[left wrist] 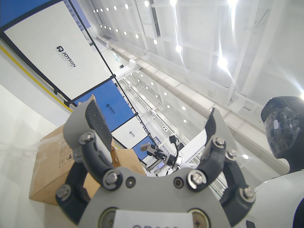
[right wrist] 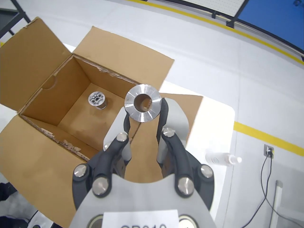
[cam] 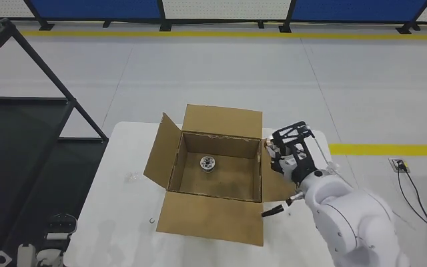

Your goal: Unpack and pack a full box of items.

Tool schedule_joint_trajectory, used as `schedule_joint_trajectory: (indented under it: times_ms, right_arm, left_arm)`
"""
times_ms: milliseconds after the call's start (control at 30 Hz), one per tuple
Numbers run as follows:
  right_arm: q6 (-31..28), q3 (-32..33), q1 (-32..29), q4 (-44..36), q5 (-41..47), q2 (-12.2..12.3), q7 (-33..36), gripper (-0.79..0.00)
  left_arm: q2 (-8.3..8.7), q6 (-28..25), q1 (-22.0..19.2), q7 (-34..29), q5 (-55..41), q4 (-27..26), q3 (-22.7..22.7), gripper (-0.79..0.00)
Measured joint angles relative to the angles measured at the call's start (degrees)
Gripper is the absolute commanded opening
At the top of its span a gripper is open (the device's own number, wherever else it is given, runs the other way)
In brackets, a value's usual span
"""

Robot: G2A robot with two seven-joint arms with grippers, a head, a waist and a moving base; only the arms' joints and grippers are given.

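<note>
Right jaws grip a metal ring (right wrist: pixel 142 117), underside hidden, by the box (right wrist: pixel 59 88); left jaws gape.

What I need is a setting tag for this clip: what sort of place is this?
Probably an industrial hall or robot test area: blue and white partition panels fence it off, a yellow line marks the pale floor, and a high ceiling carries rows of lights.

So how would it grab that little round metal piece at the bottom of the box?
Likely from straight above, through the open top: the box walls block every side approach. The metal piece stands upright, flat face up, so the open left gripper could close its fingers across the rim.
</note>
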Motion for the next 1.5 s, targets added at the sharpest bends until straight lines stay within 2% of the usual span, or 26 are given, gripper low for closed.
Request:
schedule_joint_trajectory:
  times_ms: [233,433,733,1033,1500]
  right_arm:
    - [-1.29,-10.62,13.49,15.36,4.47,-2.14,3.35,-0.785]
    - [-2.14,-16.63,20.17,27.29,9.64,-4.04,3.08,-0.785]
    - [-3.63,-22.95,25.48,43.19,14.96,-6.67,1.87,-0.785]
    - [-4.31,-28.37,30.34,57.19,19.03,-9.98,-2.10,-0.785]
    - [-3.56,-34.07,35.48,71.75,19.39,-14.75,-6.77,-0.785]
  left_arm:
    - [0.00,0.00,0.00,0.00,0.00,0.00,0.00,0.000]
    - [0.00,0.00,0.00,0.00,0.00,0.00,0.00,0.000]
    - [0.00,0.00,0.00,0.00,0.00,0.00,0.00,0.000]
    - [0.00,0.00,0.00,0.00,0.00,0.00,0.00,0.000]
    - [0.00,0.00,0.00,0.00,0.00,0.00,0.00,0.000]
